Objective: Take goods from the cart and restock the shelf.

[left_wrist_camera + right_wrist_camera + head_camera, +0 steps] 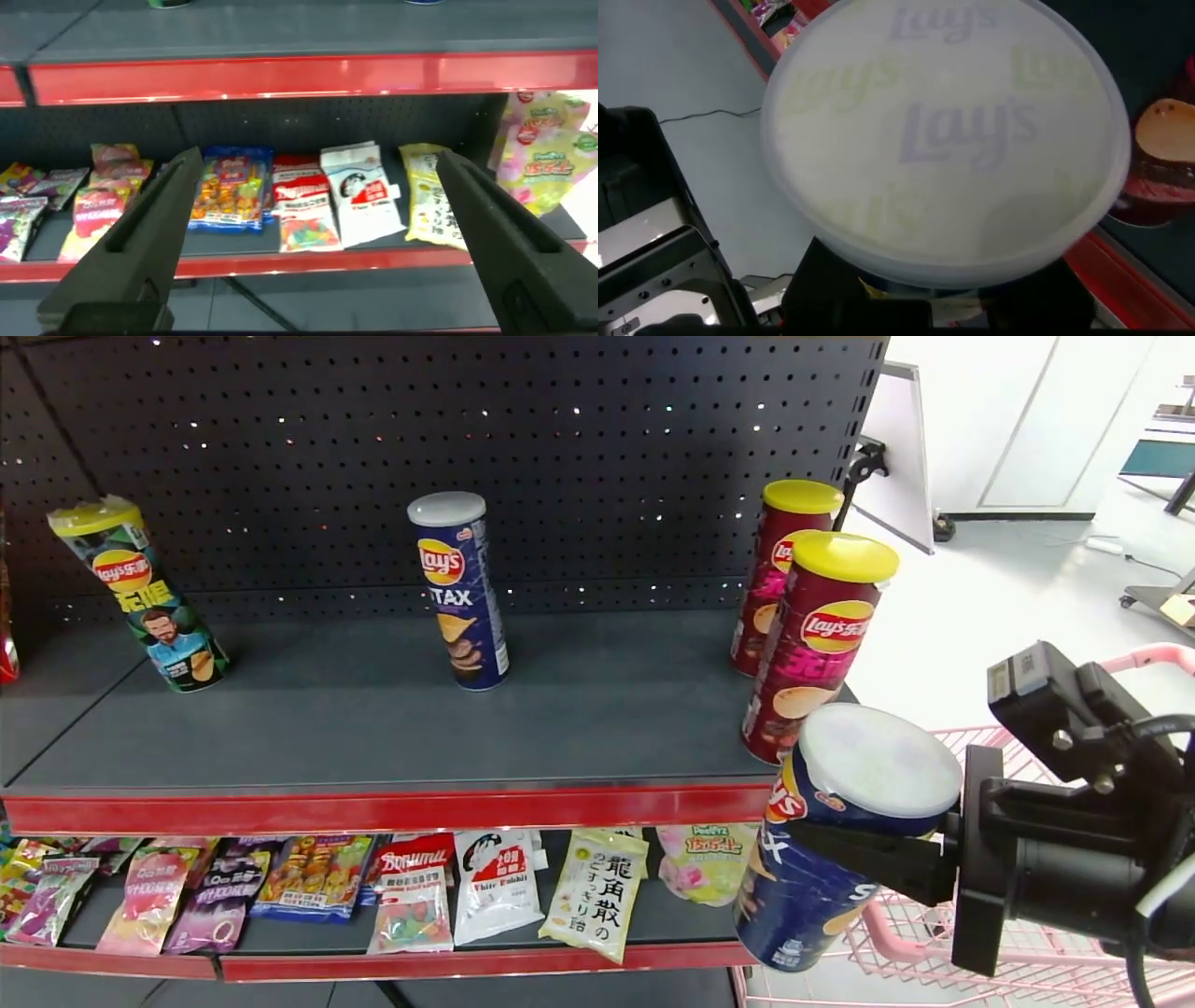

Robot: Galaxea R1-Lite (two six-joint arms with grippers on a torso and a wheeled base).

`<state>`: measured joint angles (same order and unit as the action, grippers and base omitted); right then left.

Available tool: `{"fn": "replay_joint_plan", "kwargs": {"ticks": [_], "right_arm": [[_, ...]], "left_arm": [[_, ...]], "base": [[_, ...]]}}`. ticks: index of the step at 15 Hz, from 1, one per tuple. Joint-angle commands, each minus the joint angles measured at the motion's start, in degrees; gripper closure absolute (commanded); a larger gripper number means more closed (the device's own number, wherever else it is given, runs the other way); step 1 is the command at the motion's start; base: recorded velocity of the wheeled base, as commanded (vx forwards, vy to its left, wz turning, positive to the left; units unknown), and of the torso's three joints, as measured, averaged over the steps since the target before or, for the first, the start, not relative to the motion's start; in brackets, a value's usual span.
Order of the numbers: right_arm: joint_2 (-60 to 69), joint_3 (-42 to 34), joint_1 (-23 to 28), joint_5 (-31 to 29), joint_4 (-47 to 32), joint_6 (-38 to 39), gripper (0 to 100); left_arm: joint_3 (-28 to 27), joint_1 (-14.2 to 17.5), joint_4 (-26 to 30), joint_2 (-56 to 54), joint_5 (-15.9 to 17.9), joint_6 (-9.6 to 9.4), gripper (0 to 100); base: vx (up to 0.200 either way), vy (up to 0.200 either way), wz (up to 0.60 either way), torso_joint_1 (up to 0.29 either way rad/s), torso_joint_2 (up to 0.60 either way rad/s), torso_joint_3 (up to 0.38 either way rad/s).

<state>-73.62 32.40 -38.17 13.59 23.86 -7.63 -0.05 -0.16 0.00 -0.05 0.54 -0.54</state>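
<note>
Five chip cans are counted: one green can (149, 602), two blue cans (462, 607) (803, 896), two maroon cans (761, 607) (812, 653). At least nine snack bags (495, 887) are counted below. One pink cart (882, 943) is seen.

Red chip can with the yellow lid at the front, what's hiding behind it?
A second red can with a yellow lid stands behind it, then the black pegboard. The front red can covers part of the second can's side, so that is hidden.
</note>
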Motion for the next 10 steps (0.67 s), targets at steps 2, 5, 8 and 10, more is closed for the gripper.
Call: {"fn": "replay_joint_plan", "kwargs": {"ticks": [2,5,8,10], "right_arm": [[0.4,-0.1,-0.1,0.1,0.0,0.0,100],[0.8,-0.5,-0.3,0.4,0.0,0.0,100],[1.6,-1.4,-1.2,1.5,0.0,0.0,100],[1.8,-1.4,-1.3,1.5,0.0,0.0,100]], "left_arm": [[0.0,0.0,0.0,0.0,0.0,0.01,0],[0.0,0.0,0.1,0.0,0.0,0.01,0],[0.0,0.0,0.0,0.0,0.0,0.01,0],[0.0,0.0,0.0,0.0,0.0,0.01,0]], "base": [[0.000,0.200,0.00,0.000,0.00,0.000],[0.000,0.200,0.00,0.001,0.01,0.005],[0.000,0.200,0.00,0.002,0.00,0.002],[0.000,0.200,0.00,0.000,0.00,0.002]]}}
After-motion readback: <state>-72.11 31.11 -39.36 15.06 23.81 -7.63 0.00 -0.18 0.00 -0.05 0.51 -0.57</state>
